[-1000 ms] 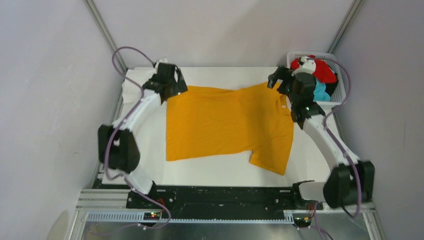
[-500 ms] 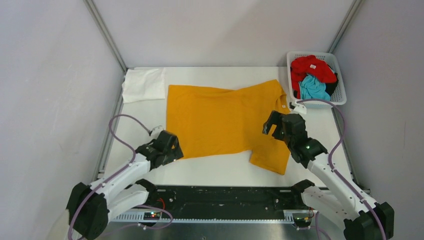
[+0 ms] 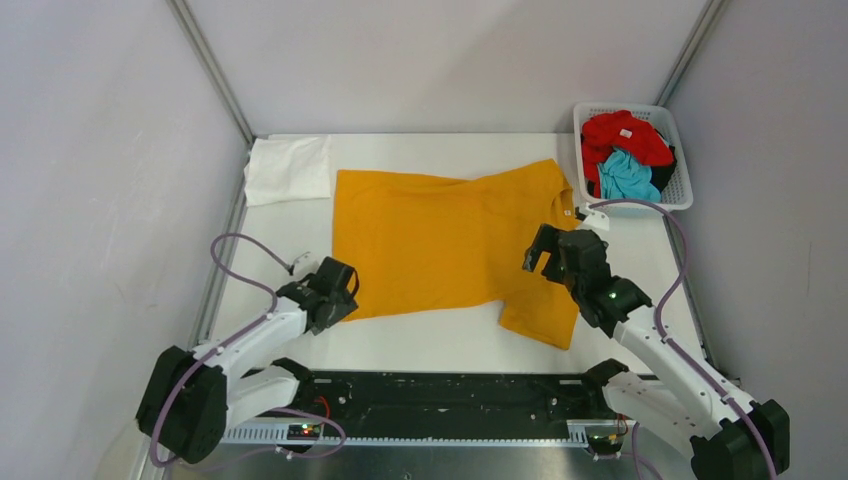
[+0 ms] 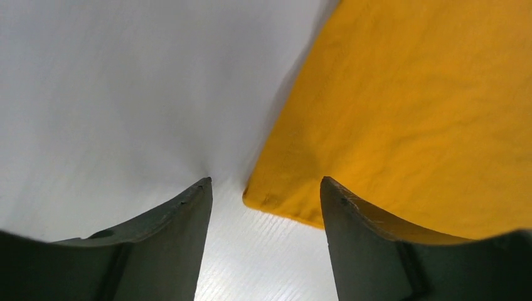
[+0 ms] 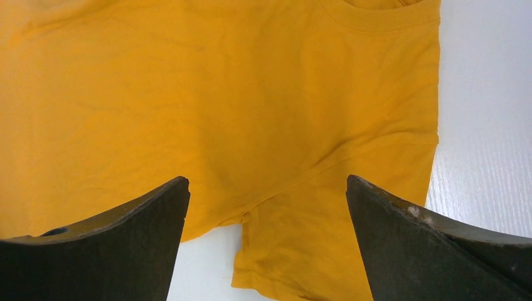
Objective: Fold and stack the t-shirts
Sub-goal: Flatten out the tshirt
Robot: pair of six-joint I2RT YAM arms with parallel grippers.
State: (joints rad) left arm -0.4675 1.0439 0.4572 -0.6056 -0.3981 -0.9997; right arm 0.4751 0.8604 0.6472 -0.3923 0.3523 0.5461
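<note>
The mustard-orange t-shirt lies spread flat in the middle of the bench, collar to the right, hem to the left, and one sleeve reaching toward the near edge.

The left gripper sits low at the near left corner of the hem. Its fingers are parted, that corner of cloth lies between them, and nothing is pinched. I cannot tell whether the fingers touch the bench.

The right gripper hangs over the shirt where the near sleeve joins the body, with its jaws spread wide and holding nothing.

A white t-shirt lies folded at the far left corner, just beside the orange one's far hem corner. At the far right, a white lattice basket holds a red t-shirt and a turquoise t-shirt, bundled loosely.
</note>
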